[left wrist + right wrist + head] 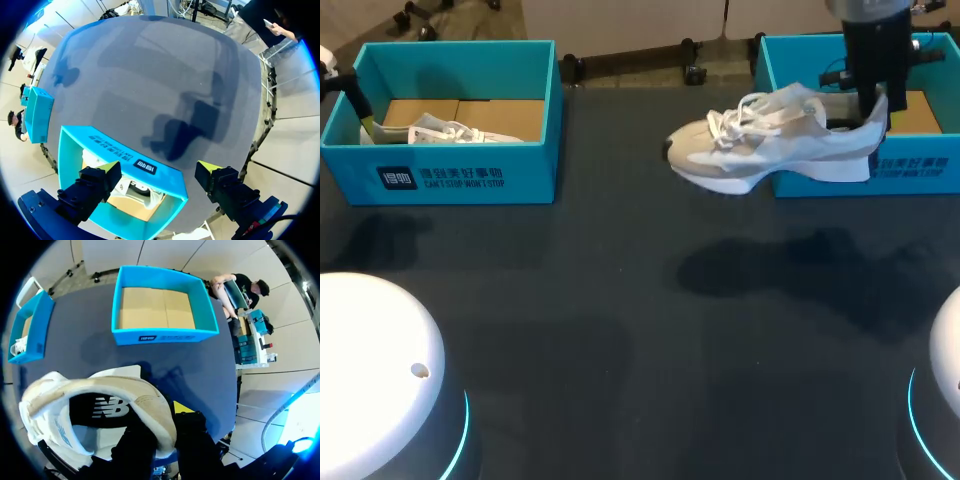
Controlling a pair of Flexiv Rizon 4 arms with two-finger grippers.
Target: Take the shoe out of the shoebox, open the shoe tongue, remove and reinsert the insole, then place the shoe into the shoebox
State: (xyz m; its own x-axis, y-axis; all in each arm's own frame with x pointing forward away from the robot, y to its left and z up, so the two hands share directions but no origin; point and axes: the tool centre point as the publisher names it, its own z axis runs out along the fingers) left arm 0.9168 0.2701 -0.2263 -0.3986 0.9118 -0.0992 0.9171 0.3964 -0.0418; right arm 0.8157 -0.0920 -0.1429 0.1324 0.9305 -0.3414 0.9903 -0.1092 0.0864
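A white and beige shoe [770,145] hangs in the air, toe to the left, over the front left corner of the right blue shoebox [920,165]. My right gripper [875,105] is shut on its heel collar. In the right wrist view the heel [90,395] fills the space at the gripper [162,430], with the empty box [165,305] ahead on the table. My left gripper [157,167] stands open above the left shoebox [70,150], touching nothing. A second shoe [450,132] lies in that box [470,175].
The dark table [620,300] stretches between the two boxes and towards me. White round robot bases stand at the near left [370,370] and near right [945,380] corners.
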